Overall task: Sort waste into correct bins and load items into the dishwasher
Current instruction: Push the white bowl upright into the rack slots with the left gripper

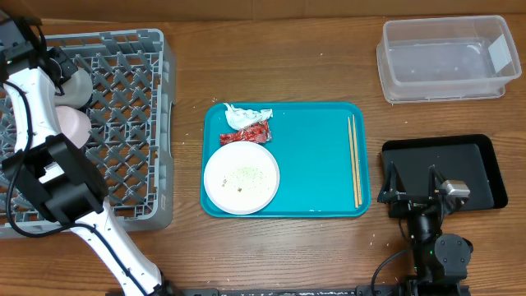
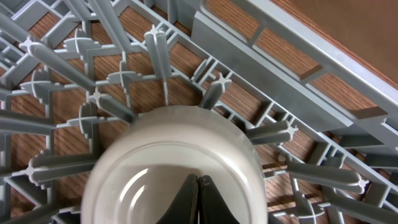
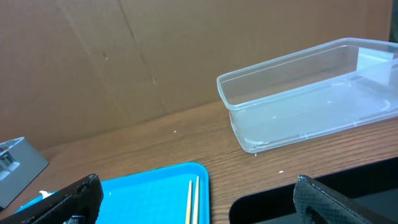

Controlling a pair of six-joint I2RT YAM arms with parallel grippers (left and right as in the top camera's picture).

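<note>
A pale bowl (image 2: 174,149) lies among the prongs of the grey dish rack (image 2: 292,56), my left gripper (image 2: 199,198) shut in front of it. My right gripper (image 1: 412,182) hangs wide open and empty over the black tray (image 1: 485,164).

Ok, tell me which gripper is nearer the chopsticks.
Right. The right gripper hangs over the black tray, just right of the chopsticks. The left gripper is far off to the left, at a bowl in the dish rack.
</note>
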